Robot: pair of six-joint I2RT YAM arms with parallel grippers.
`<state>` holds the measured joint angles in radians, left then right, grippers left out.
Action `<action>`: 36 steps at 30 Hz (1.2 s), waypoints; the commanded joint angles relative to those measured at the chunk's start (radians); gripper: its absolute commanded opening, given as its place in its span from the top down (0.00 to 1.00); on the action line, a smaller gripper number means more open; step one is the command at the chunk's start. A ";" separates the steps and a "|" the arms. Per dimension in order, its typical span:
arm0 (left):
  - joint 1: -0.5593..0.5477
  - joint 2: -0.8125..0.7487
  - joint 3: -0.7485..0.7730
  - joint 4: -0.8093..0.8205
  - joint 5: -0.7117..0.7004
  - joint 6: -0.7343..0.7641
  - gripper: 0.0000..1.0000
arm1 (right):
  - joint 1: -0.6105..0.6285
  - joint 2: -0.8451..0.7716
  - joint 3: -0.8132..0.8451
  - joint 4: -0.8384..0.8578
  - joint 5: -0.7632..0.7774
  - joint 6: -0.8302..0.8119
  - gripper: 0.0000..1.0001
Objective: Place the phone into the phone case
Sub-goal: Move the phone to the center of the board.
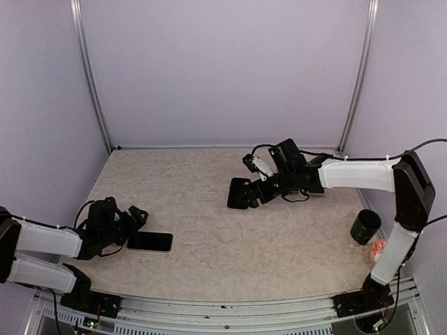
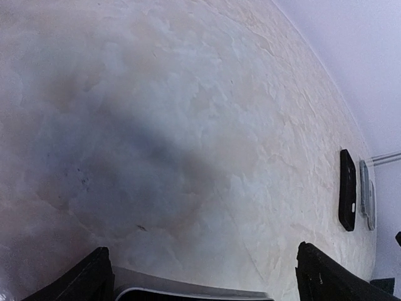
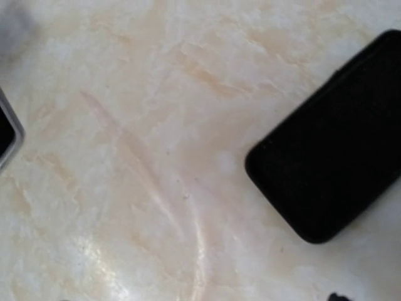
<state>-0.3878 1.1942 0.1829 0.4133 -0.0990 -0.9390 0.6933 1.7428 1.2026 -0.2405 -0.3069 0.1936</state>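
Left wrist view shows the left claw (image 2: 203, 273) spread wide, pinching nothing. Right under it, between its two fingers, the silver-edged phone (image 2: 188, 292) lies flat on the table (image 2: 188, 125). Far ahead of this claw, across the table, is the phone case (image 2: 365, 191). It sits just beside another silver-edged phone (image 2: 346, 189), on that phone's near side.

From the top, the right claw (image 1: 260, 187) is raised with the black case just beside its tips. The right arm partly hides the phone beside the case in that view. This claw is spread wide, though its own camera shows almost none of its fingers. Nothing looks pinched.

What could go wrong? The silver-edged phone is thin and flat, so the left fingers may slip off it or push it along when they close. The case looks light and may slide away when a phone presses into it. If the phone goes in crooked, a corner may not snap in. The right claw is so near the case that it may knock it away. There is more than one phone, so the wrong one may get picked.

No words or brand marks can be read. A red and white round thing (image 1: 378, 250) sits by a black cup (image 1: 365, 226), well to the right of the right claw. Its marks are too small to read.
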 commanded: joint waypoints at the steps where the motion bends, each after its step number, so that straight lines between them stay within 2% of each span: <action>1: -0.082 0.000 -0.016 -0.068 -0.004 -0.055 0.01 | 0.034 0.012 -0.009 0.054 -0.020 -0.049 0.07; 4: -0.138 0.057 -0.012 -0.012 -0.006 -0.083 0.01 | 0.053 0.016 -0.025 0.087 -0.003 -0.119 0.01; 10: -0.255 0.251 0.029 0.115 0.012 -0.143 0.01 | 0.081 0.011 -0.093 0.204 -0.064 -0.287 0.01; 14: -0.329 0.347 0.085 0.145 0.013 -0.165 0.01 | 0.127 0.007 -0.148 0.297 -0.044 -0.368 0.00; 22: -0.441 0.427 0.174 0.146 0.008 -0.197 0.01 | 0.231 0.022 -0.234 0.492 0.021 -0.354 0.00; 26: -0.458 0.438 0.187 0.142 0.010 -0.203 0.01 | 0.285 0.080 -0.209 0.496 0.068 -0.294 0.01; 32: -0.468 0.385 0.193 0.095 -0.019 -0.197 0.01 | 0.393 0.151 -0.167 0.487 0.211 -0.221 0.01; 36: -0.468 0.310 0.201 0.018 -0.085 -0.167 0.01 | 0.430 0.177 -0.161 0.519 0.219 -0.157 0.00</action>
<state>-0.8471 1.5520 0.3882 0.6201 -0.1379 -1.1206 1.0904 1.8946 1.0130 0.2192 -0.1474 -0.0490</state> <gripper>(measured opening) 0.989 0.995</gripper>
